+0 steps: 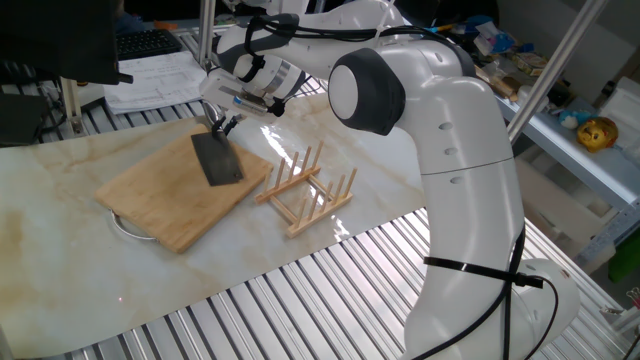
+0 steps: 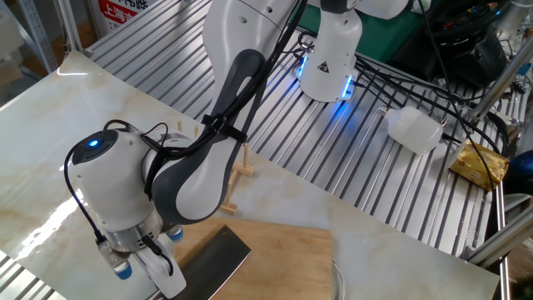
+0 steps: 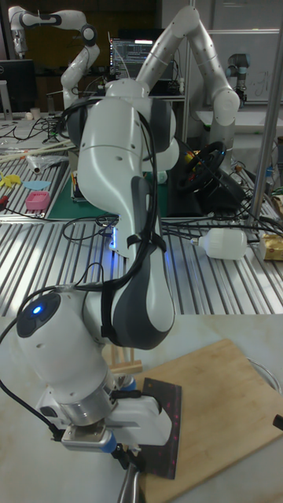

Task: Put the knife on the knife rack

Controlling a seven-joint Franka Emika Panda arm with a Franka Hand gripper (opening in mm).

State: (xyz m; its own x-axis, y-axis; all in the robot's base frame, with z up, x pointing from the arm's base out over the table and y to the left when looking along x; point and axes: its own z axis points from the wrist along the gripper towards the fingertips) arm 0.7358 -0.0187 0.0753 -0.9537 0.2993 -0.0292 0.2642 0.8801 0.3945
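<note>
The knife (image 1: 217,158) is a cleaver with a broad grey blade; its blade rests on the bamboo cutting board (image 1: 160,195). My gripper (image 1: 217,123) is open at the short dark handle at the blade's far end. The knife rack (image 1: 305,190), light wood with upright pegs, stands on the marble right of the board, a short way from the blade. In the other fixed view the blade (image 2: 218,257) shows beside my gripper (image 2: 160,271), and the arm hides most of the rack (image 2: 239,177). The tall view shows the blade (image 3: 161,424) beneath my gripper (image 3: 126,457).
A metal ring (image 1: 124,224) peeks out under the board's near-left edge. Papers (image 1: 150,78) lie behind the marble top. A white bottle (image 2: 414,129) and a yellow bag (image 2: 481,163) lie on the ribbed metal table. The robot's own large arm (image 1: 450,130) rises right of the rack.
</note>
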